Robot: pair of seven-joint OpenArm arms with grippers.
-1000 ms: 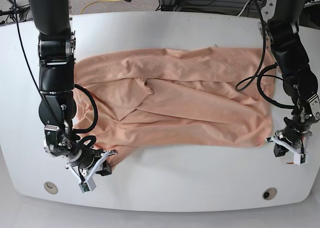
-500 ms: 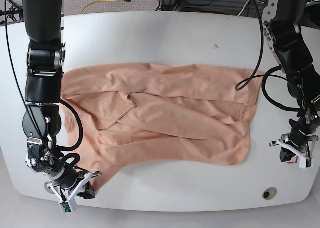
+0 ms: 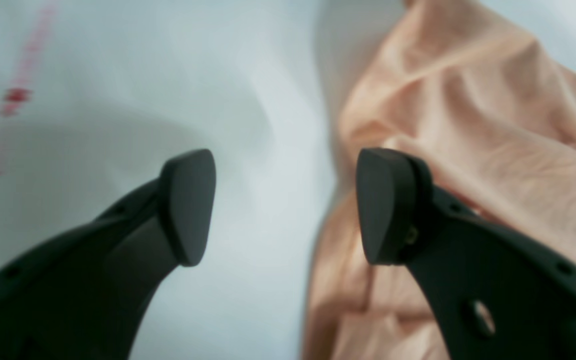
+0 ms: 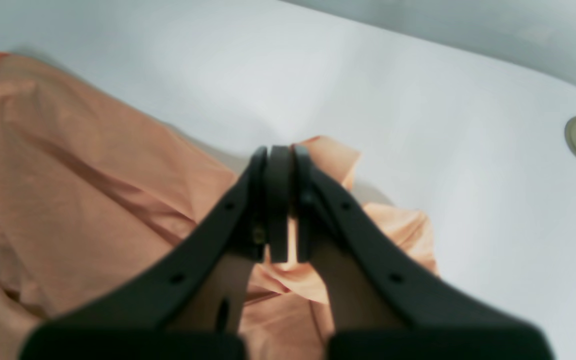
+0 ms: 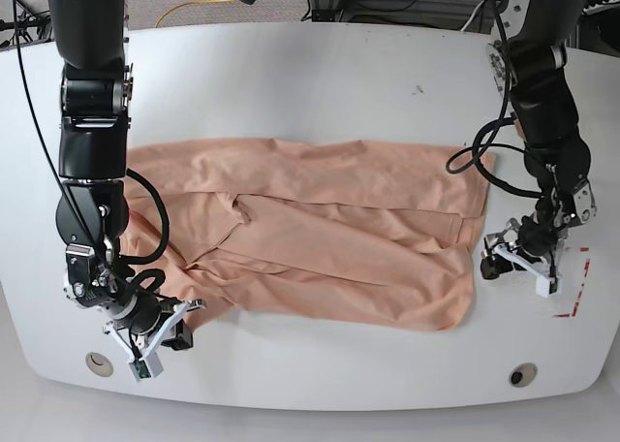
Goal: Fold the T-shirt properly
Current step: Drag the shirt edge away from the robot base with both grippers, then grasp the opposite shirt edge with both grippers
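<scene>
Long axis of the T-shirt (image 5: 320,234) running side to side across the white table (image 5: 310,74), spread in the middle and reaching toward both arms. Right gripper (image 5: 160,331) at the shirt's near corner on the base view's left, jaws pressed together on a pinch of hem fabric (a small tongue of peach cloth poking out past the tips in the right wrist view (image 4: 278,200)). Left gripper (image 5: 518,266) just beside the shirt's opposite side edge, jaws spread wide and holding nothing; in its own wrist view (image 3: 285,205) one pad over bare table, the other just over the cloth edge, bare table in the gap between. Both ends of the shirt therefore about equally near to an arm, but only one end actually gripped.

Next move likely hinging on that edge: shirt lying just off the open left gripper, so probably a short shift sideways onto the fabric before any closing (a judgement, not a certainty).

Shirt itself peach-pink, soft and thin, lying flat but rumpled, with diagonal creases and an overlapping layer near the middle; far edge fairly straight, near edge wavy. No chest patch visible from here. Red tape marks (image 5: 573,292) on the table beyond the left gripper, away from the shirt.
</scene>
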